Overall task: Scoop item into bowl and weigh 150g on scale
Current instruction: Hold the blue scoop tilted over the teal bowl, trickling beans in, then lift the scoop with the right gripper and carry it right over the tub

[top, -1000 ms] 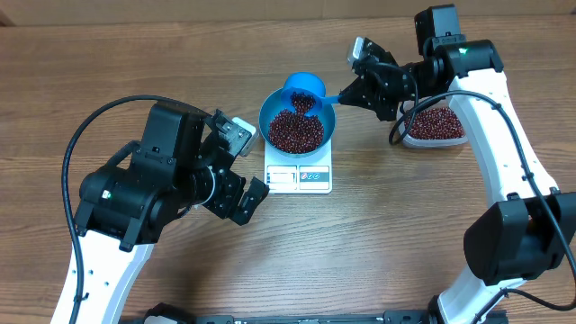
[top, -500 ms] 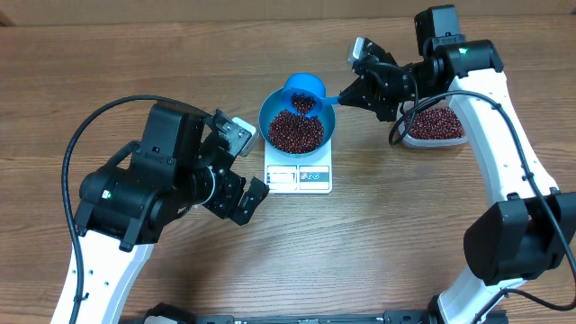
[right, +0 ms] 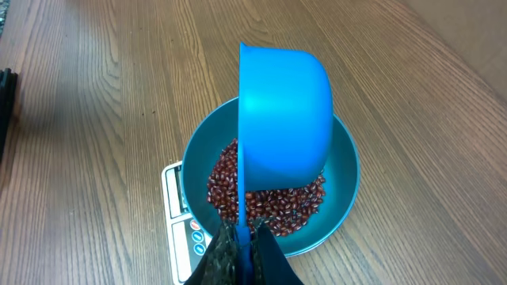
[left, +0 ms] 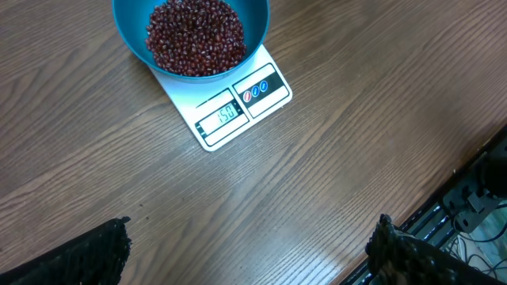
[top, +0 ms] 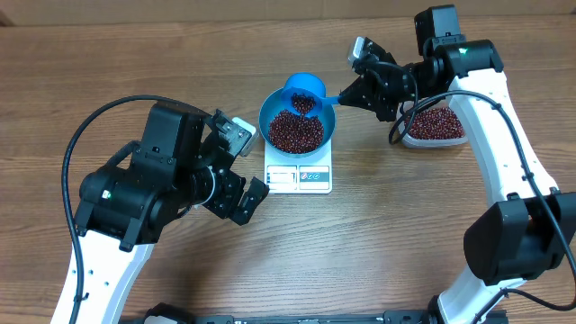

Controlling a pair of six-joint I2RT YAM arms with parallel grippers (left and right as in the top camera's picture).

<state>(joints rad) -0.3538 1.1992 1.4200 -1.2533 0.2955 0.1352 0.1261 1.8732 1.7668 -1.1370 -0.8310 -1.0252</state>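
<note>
Still clamping blue scoop (right: 285, 119) in right fingers (right: 218, 257) over bowl (right: 346, 178) of beans (left: 194, 36) on scale (left: 230, 119); keeping left fingers (left: 87, 257) released, unmoved.

The display (left: 227, 113) on the scale (left: 207, 139) showed 150; labels (left: 259, 88) beside it were too small to read

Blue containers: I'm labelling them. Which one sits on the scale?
The wide bowl full of beans; the smaller handled scoop is held tilted above it by the right gripper.
</note>
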